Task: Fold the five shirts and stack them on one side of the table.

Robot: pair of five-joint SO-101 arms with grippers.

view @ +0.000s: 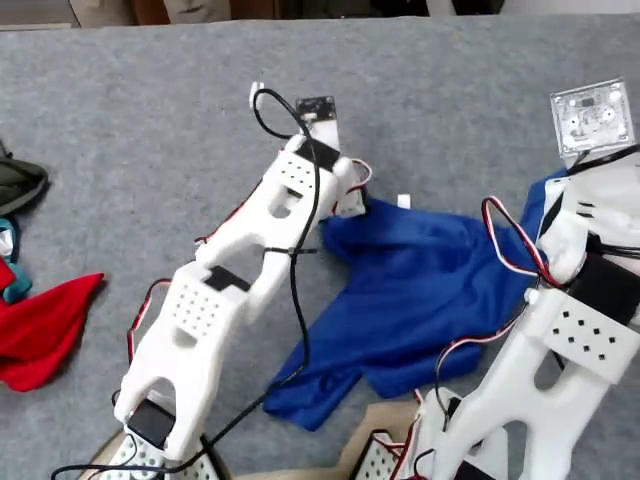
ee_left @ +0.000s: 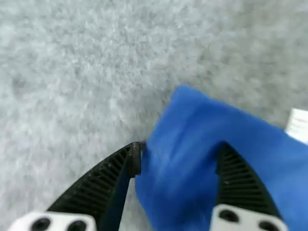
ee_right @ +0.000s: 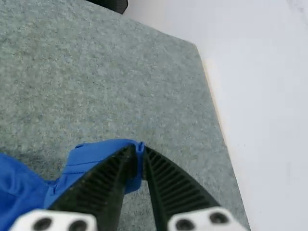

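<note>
high view: close by the arm bases (view: 150,440), blue shirt (view: 420,290) lying crumpled on the grey table (view: 150,130), not yet flat. at its far edge, left gripper (ee_left: 180,154) with jaws apart astride a bunched fold, cloth between them but not pinched; right gripper (ee_right: 142,150) closed tight on a corner near the table's edge. off to one side, red garment (view: 45,325) and more heaped clothes (view: 15,185), unfolded. seemingly the spreading step, before any fold. next: close the left jaws on the fold, then draw both corners apart and lay the cloth flat. small white tag (view: 403,201) beside the left gripper; no writing readable on it.
</note>
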